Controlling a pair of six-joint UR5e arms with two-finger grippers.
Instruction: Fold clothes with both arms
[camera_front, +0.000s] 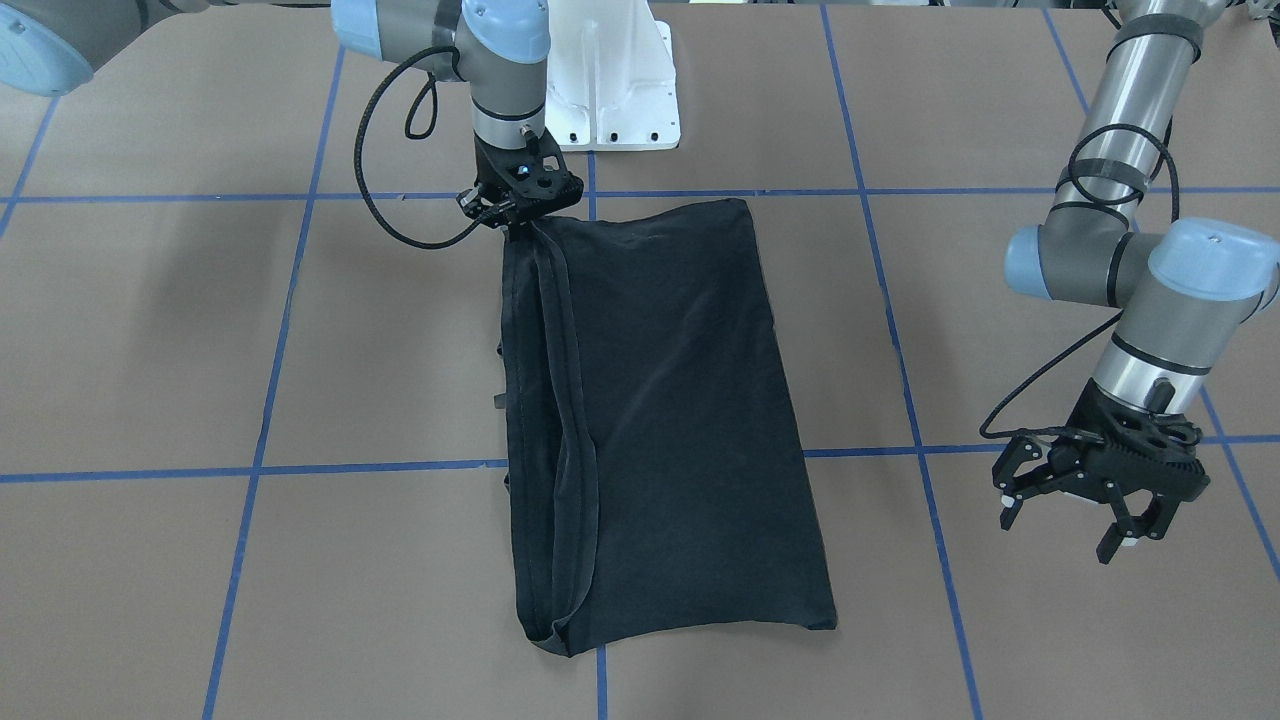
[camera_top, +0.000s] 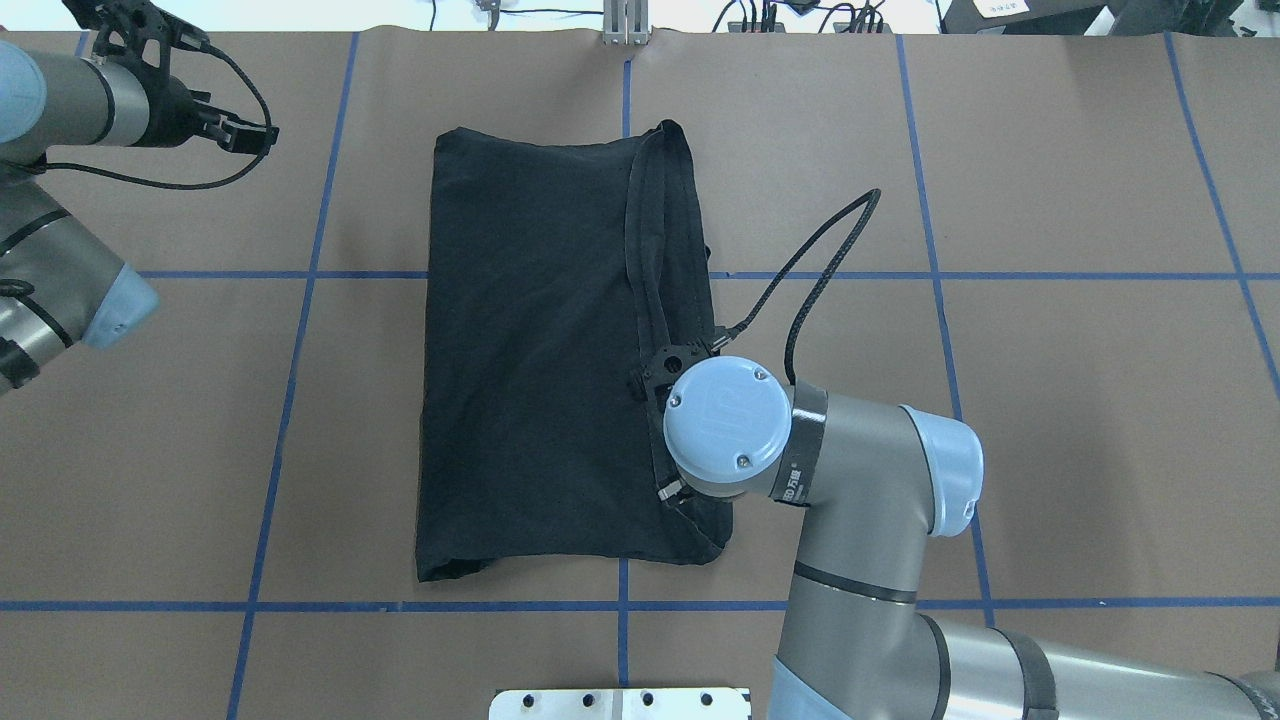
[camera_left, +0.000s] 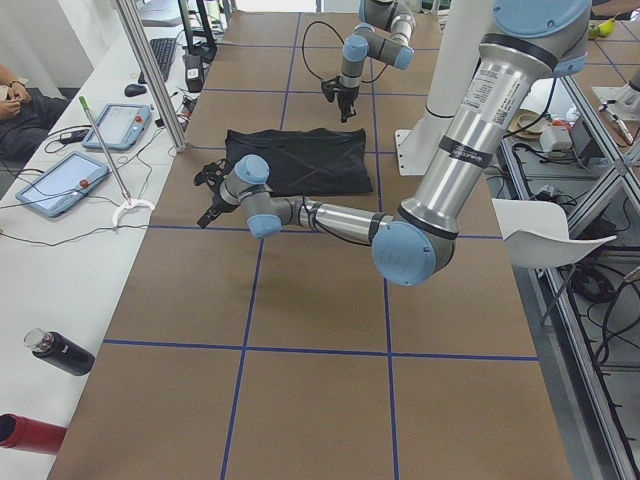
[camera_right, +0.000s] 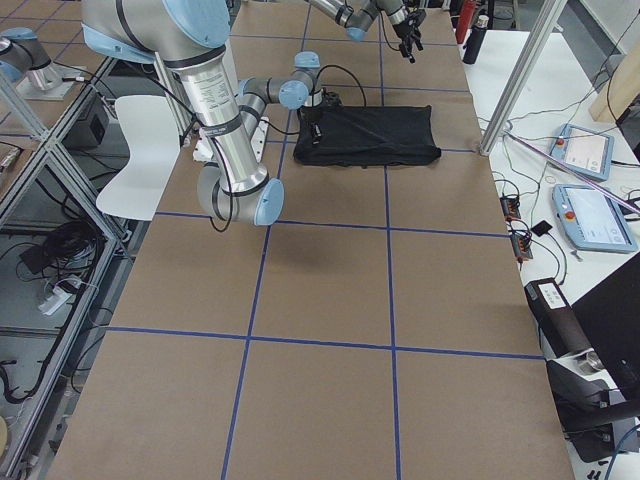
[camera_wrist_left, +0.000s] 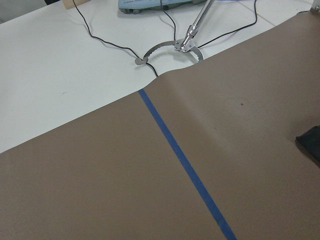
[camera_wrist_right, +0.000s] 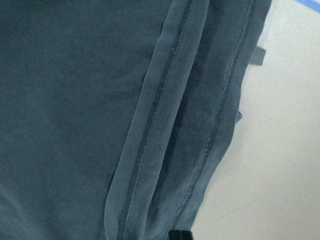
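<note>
Lying folded on brown table (camera_front: 150, 350), black T-shirt (camera_front: 680, 400), right hand (camera_front: 522, 215) closed and empty above its edge, left hand (camera_front: 1058, 533) apart, well aside

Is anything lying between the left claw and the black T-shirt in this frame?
Nothing visible does. The left claw hovers open beside the T-shirt, with only table and a blue tape line between them. The right claw hovers closed and empty over the shirt's opposite side, out of that path.
</note>
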